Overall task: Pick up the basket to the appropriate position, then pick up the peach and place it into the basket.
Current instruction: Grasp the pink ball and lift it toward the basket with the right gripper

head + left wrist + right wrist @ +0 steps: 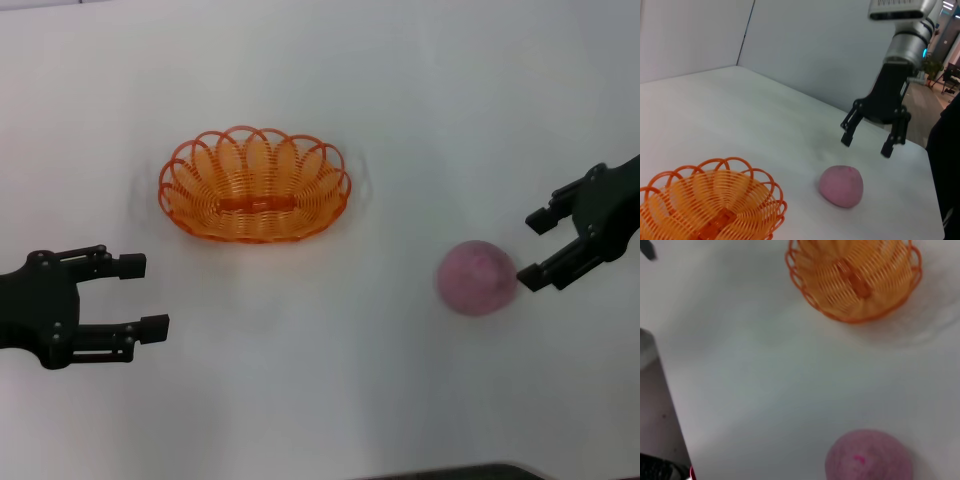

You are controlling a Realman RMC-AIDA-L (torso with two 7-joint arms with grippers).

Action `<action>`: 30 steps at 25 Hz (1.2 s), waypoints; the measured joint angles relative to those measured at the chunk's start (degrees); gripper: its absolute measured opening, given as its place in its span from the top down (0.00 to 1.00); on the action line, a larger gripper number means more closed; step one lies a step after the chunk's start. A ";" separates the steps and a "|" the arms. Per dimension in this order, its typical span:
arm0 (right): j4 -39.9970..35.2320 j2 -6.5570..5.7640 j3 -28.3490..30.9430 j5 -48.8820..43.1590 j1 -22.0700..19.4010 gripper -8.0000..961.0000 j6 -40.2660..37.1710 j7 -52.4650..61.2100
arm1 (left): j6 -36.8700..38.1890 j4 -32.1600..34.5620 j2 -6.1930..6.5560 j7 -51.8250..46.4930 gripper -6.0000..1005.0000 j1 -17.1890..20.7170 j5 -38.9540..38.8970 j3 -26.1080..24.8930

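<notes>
Head view, item one: shallow oval orange basket point(254, 185) of looped plastic wire, scalloped rim, sitting empty on the white table point(320, 400), left of centre and toward the far side.

Item two: small round pinkish-purple fuzzy peach point(477, 278), lying on the table well apart from the basket, to the right and nearer.

Item three: black left gripper point(136, 295), hanging near-left of the basket and not touching it, jaws standing apart and pointing toward the middle of the table.

Item four: black right gripper point(533, 250), hovering just beside the peach on its right, jaws spread; in the left wrist view it is hanging above the table beyond the peach, holding nothing.

Status, as judged: neither object is being held, and the peach pickup looks like the step in hand.

Handling note: the left gripper is the closer one to the basket. A sound grip would be taking one scalloped loop of the near-left rim between the fingers, one finger inside the wall and one outside, closing gently since thin wire is likely to flex. Lifting level should be keeping the basket from swinging. Setting it nearer the peach would be shortening the right arm's later carry.
</notes>
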 joint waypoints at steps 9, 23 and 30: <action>3.49 1.74 -3.37 -1.11 0.66 0.21 6.50 -0.06 | 0.05 -0.18 -0.09 0.00 0.16 -0.35 -0.01 0.11; 10.19 1.56 -6.04 0.46 3.04 0.47 10.32 -3.25 | 0.78 -0.34 0.00 -0.06 0.16 -0.44 -0.01 0.00; 10.07 1.61 -6.03 0.41 3.41 0.72 10.32 -3.24 | 0.96 -0.18 0.00 -0.05 0.16 -0.31 -0.01 0.00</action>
